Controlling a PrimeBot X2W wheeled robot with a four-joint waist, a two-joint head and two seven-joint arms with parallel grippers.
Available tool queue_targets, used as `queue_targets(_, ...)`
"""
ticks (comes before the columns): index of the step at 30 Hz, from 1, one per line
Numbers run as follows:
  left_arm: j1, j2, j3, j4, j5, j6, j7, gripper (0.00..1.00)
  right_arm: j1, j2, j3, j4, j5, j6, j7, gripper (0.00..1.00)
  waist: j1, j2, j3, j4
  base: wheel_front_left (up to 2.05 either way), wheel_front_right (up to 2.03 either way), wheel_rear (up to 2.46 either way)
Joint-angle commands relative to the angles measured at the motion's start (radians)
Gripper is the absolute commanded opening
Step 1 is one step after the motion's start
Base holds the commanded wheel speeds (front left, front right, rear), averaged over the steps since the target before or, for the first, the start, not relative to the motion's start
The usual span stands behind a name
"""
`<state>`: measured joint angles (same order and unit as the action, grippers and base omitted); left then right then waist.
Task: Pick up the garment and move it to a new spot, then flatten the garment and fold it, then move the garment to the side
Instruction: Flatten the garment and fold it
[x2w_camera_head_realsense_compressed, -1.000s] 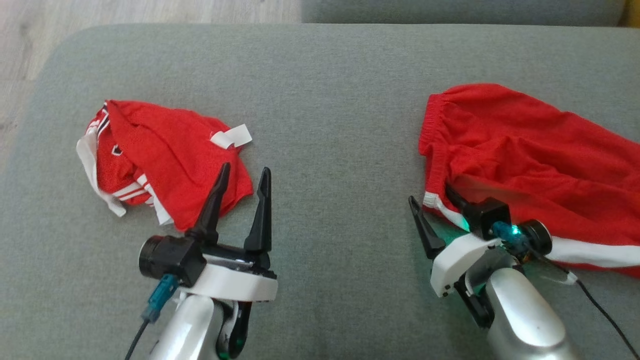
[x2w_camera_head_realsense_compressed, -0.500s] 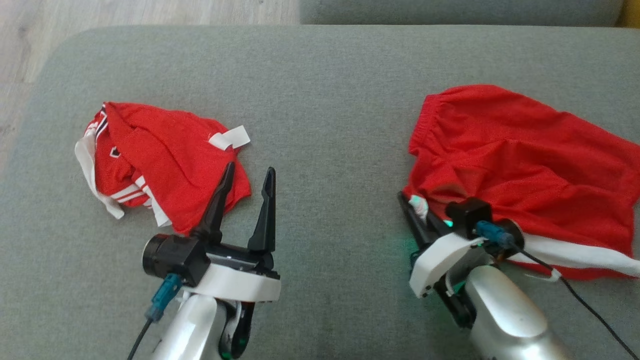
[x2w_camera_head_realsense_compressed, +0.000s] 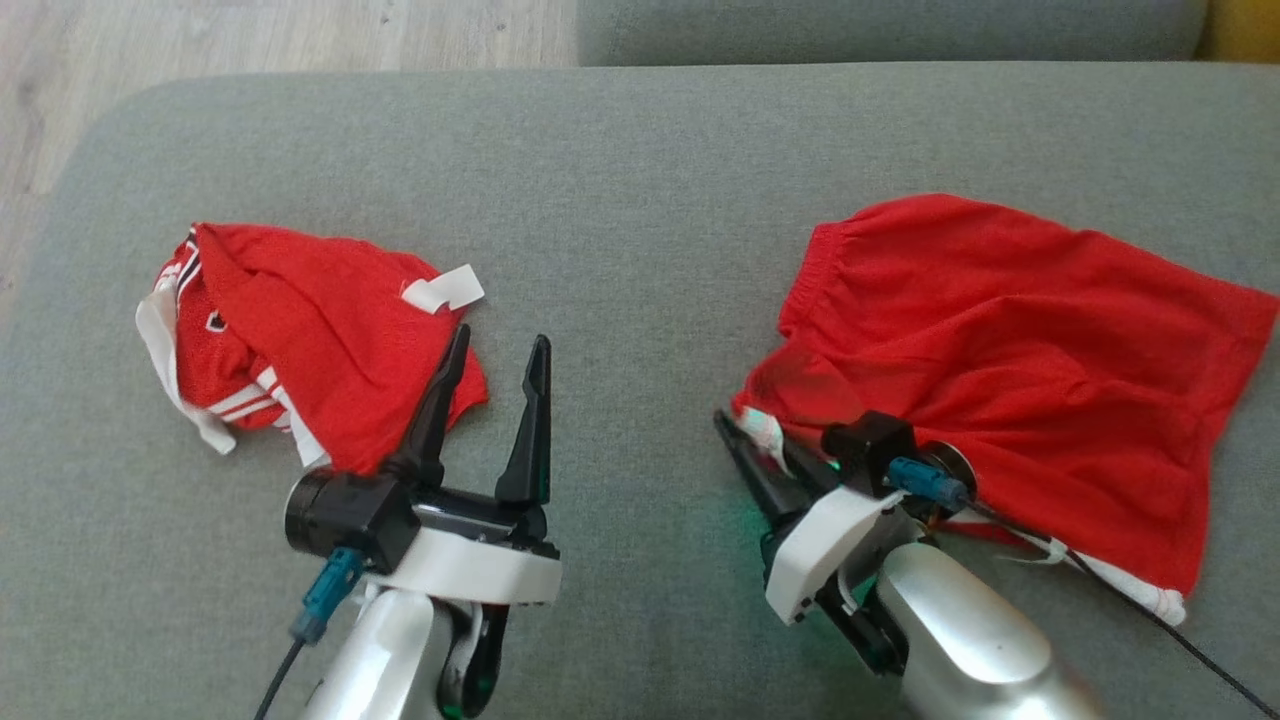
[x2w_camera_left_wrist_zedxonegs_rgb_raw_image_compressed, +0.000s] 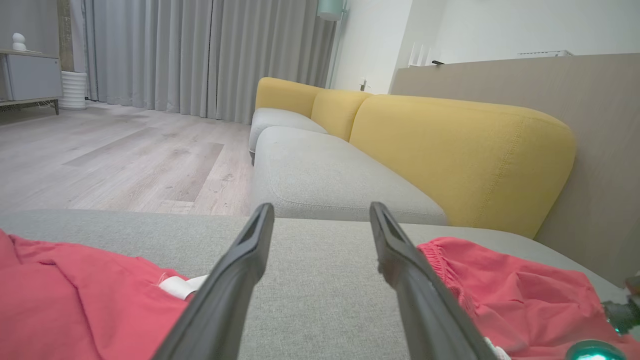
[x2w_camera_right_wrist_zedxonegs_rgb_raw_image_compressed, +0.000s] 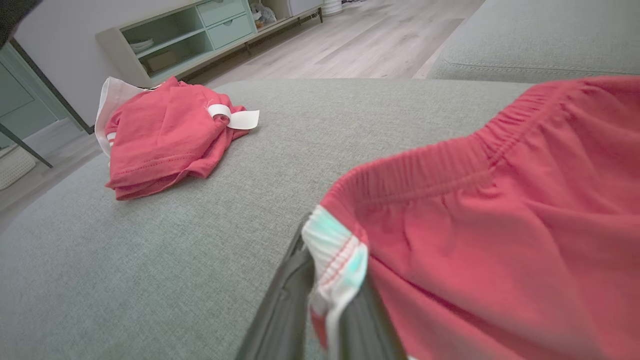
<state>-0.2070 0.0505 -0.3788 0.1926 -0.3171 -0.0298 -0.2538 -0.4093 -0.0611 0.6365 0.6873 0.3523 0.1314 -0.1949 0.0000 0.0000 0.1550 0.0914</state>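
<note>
You have two red garments on the grey sofa seat and two hands over it. The red shorts lie spread at the right. Your right hand is clenched on their near-left corner. The crumpled red bundle sits far left. Your left hand is just right of it, fingers spread and empty. The right wrist view gives you the pinch itself: a white-striped edge between the fingers. The left wrist view adds yellow backrests beyond.

R gripper dragged shorts leftward
</note>
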Motion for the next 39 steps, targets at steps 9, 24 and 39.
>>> queue_targets(9, -0.018, 0.000, 0.053, -0.030, 0.005, 0.001, -0.008, 1.00, 0.017, -0.018, -0.129, -0.053, -0.028, -0.001, -0.031, 1.00, 0.0000, 0.0000, -0.040, -0.052, 0.00, 0.00, 0.00)
queue_targets(24, -0.002, 0.000, 0.056, -0.019, 0.015, -0.018, -0.008, 1.00, 0.325, -0.050, -0.634, -0.355, -0.233, -0.001, -0.044, 1.00, 0.0000, 0.0000, -0.077, -0.164, 0.00, 0.00, 0.00)
queue_targets(39, -0.081, 0.050, -0.058, 0.170, 0.025, -0.085, 0.079, 1.00, 0.421, 0.010, -0.708, -0.425, -0.261, -0.001, -0.049, 1.00, 0.0000, 0.0000, -0.023, -0.255, 0.00, 0.00, 0.00)
